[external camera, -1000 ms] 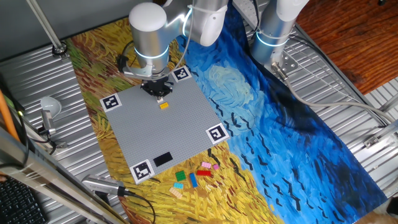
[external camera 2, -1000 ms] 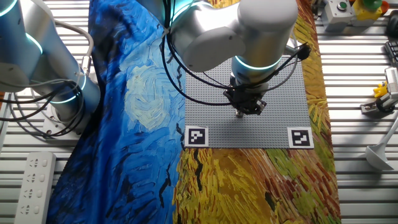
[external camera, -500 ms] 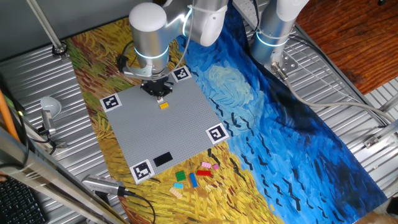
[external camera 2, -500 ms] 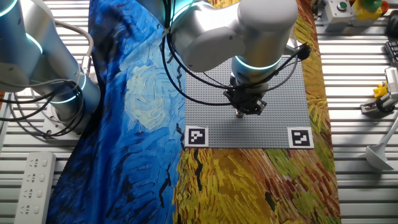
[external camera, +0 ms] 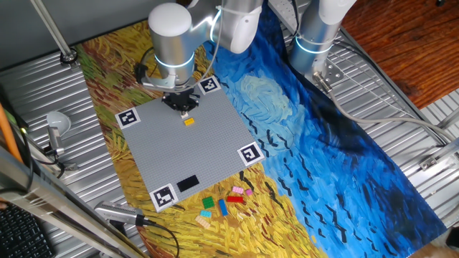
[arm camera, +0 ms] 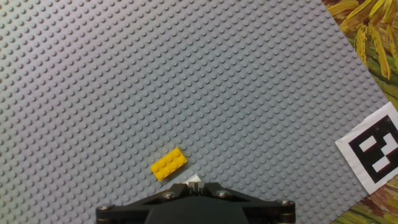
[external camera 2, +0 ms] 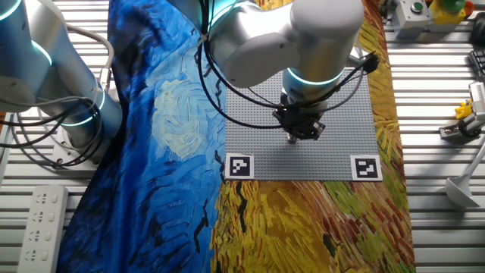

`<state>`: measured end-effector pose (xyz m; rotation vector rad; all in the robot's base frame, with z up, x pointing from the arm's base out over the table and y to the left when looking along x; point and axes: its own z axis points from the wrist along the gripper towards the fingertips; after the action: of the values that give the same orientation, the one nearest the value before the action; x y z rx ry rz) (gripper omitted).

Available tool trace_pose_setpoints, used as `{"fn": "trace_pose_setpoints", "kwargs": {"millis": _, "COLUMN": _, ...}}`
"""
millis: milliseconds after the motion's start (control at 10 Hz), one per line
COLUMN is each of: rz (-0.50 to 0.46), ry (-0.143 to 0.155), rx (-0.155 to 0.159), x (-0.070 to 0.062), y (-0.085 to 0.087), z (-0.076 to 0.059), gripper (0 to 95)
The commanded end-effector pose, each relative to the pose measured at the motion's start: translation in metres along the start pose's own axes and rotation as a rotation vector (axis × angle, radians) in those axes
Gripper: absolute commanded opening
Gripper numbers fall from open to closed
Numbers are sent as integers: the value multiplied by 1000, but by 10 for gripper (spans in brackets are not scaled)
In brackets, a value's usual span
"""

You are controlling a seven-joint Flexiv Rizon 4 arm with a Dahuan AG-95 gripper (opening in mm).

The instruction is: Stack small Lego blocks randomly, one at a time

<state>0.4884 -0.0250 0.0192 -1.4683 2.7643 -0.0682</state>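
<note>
My gripper (external camera: 185, 109) hangs low over the far part of the grey studded baseplate (external camera: 193, 147); it also shows in the other fixed view (external camera 2: 292, 138). In the hand view the jaws stand nearly together, with a small pale piece (arm camera: 194, 181) pinched at their tips. It looks like a tiny block, but it is too small to tell for sure. An orange-yellow Lego block (external camera: 188, 121) sits on the plate just in front of the gripper, close beside the fingertips in the hand view (arm camera: 168, 163). Several loose small blocks lie on the cloth past the plate's near edge: teal (external camera: 207, 203), blue (external camera: 223, 207), red (external camera: 235, 199), pink (external camera: 238, 190).
A flat black rectangle (external camera: 188, 183) lies on the plate near its front edge. Black-and-white markers sit at the plate's corners (external camera: 249, 153) (arm camera: 375, 151). A second arm's base (external camera: 315, 36) stands at the back right. Tools lie on the metal table at the left (external camera: 56, 129).
</note>
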Motion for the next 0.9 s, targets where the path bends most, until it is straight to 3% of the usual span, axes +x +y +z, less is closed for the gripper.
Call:
{"fn": "trace_pose_setpoints", "kwargs": {"millis": 100, "rz": 0, "ry": 1, "rx": -3, "x": 1, "y": 1, "z": -4, "gripper": 0}}
{"fn": "trace_pose_setpoints", "kwargs": {"millis": 500, "rz": 4, "ry": 4, "rx": -8, "x": 1, "y": 1, "z": -11, "gripper": 0}}
{"fn": "trace_pose_setpoints", "kwargs": {"millis": 900, "rz": 2, "ry": 0, "rx": -4, "x": 1, "y": 1, "z": 0, "gripper": 0}}
